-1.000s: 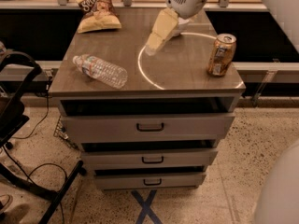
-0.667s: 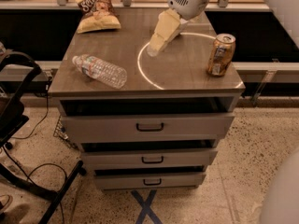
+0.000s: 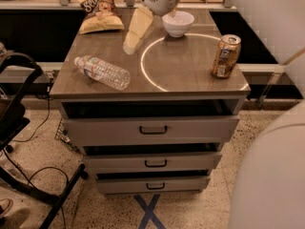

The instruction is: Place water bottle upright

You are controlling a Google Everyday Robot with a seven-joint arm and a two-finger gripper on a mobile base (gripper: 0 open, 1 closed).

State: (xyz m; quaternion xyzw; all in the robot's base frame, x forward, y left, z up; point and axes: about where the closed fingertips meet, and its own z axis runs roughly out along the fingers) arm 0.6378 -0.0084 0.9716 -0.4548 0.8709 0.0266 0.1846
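In the single camera view, the water bottle lies on its side at about 9 o'clock on the counter, near the left edge. Its white cap points toward 10 o'clock and its base toward 4 o'clock. The pincer hangs over the counter at roughly 12 o'clock, angled down toward 7 o'clock. It is apart from the bottle and carries nothing that I can see; whether it is set wide or narrow I cannot tell. A white bowl sits at 1 o'clock, a chip bag at 11 o'clock and a golden-brown can at 3 o'clock, all well apart from the bottle. The step in hand looks like the approach. To do it well, I would bring the pincer toward 8 o'clock and turn it square across the ribbed body. It should close near the middle or slightly cap-side, so the round bottle does not roll off the nearby edge. Then lift, swing the base down and release only once it stands flat.
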